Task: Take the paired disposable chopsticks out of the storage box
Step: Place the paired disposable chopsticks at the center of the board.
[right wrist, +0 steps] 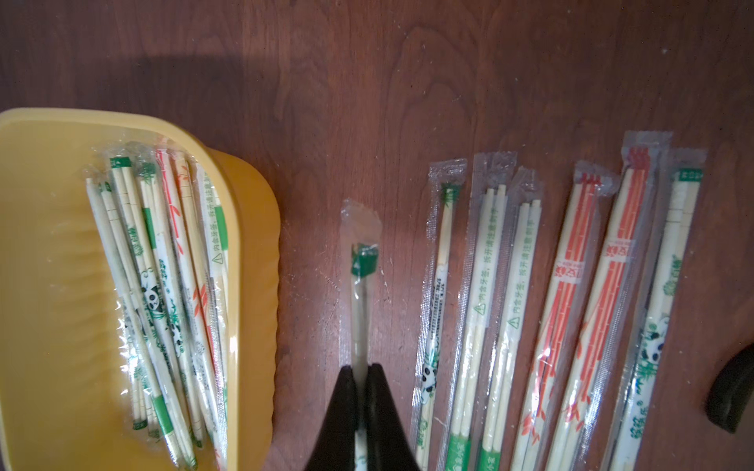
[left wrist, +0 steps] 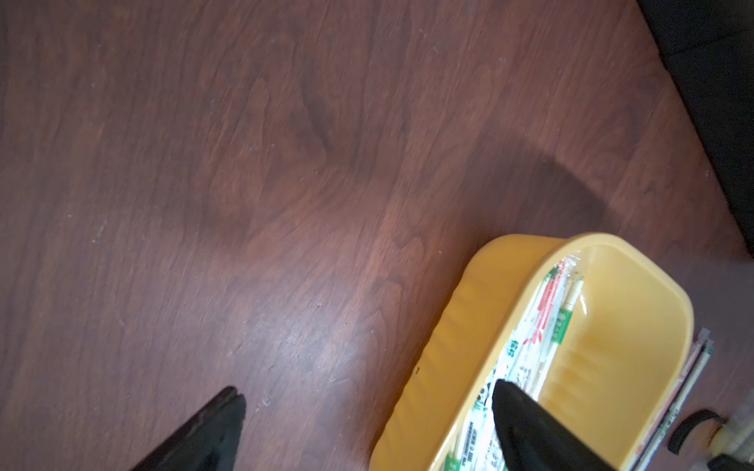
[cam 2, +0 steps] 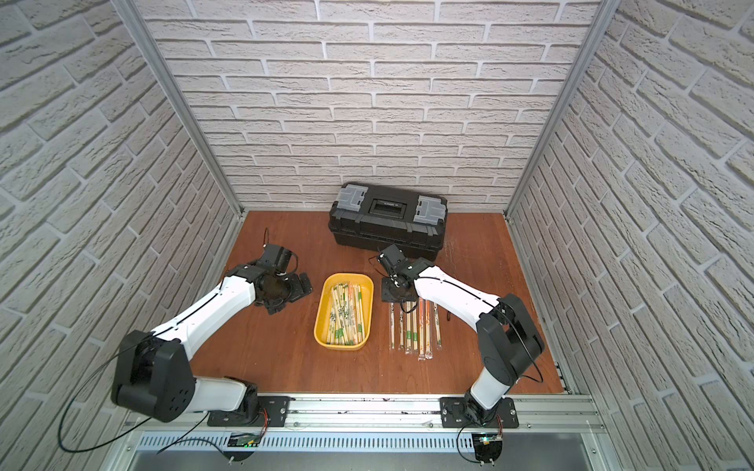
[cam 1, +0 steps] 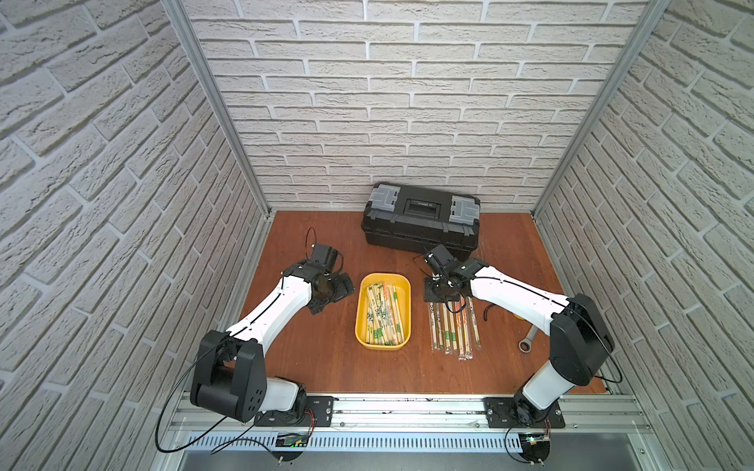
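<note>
Your right pincer (right wrist: 362, 369) was pinching one green-printed chopstick pair (right wrist: 361, 281), between the yellow tray (right wrist: 261, 244) and the laid-out row (right wrist: 493, 310) beside it. Risk: the slick sleeve could slip, or land across that row. Left pincer (left wrist: 367, 389) stood spread at the tray's opposite side; many pairs (right wrist: 163, 285) lay inside.

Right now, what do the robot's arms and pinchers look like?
Both arms, the left arm and right arm, have smooth white shells with chunky black joints. A thin black cable runs along each. The left gripper and right gripper have black fingers tapering to narrow tips.
</note>
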{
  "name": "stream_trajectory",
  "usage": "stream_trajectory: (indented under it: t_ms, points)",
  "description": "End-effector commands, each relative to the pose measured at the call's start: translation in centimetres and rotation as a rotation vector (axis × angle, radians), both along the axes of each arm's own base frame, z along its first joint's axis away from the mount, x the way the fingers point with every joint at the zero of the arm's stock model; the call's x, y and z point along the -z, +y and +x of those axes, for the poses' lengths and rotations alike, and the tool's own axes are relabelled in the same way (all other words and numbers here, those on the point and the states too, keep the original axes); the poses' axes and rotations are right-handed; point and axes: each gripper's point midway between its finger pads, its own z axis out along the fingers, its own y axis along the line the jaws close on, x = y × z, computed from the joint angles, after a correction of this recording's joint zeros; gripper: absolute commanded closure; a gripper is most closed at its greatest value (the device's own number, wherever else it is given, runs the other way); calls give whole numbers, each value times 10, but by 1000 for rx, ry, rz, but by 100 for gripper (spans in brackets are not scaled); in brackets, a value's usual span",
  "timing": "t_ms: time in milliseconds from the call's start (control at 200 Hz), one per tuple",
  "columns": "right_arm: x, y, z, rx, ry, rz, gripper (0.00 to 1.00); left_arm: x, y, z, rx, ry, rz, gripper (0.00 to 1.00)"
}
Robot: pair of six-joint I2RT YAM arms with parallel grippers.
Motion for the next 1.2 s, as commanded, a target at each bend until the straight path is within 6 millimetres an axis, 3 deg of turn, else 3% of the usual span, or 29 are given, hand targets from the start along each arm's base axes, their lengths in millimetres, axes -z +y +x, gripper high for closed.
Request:
stream_trajectory:
  t_ms: [0,495,755,915,1195]
  points:
    - [15,-1,7,-5,-4,-30,94,-2,-1,-1,-3,11,14,2]
    - [47,-13,25,38,41,-54,94,1,-2,-1,4,11,19,2]
    - [57,-20,22,44,63,-74,90,2,-3,-1,8,10,16,2]
    - [57,-22,21,44,66,-80,82,1,-4,-1,5,6,11,2]
    - [42,-21,21,44,44,-56,80,1,-4,1,5,6,9,2]
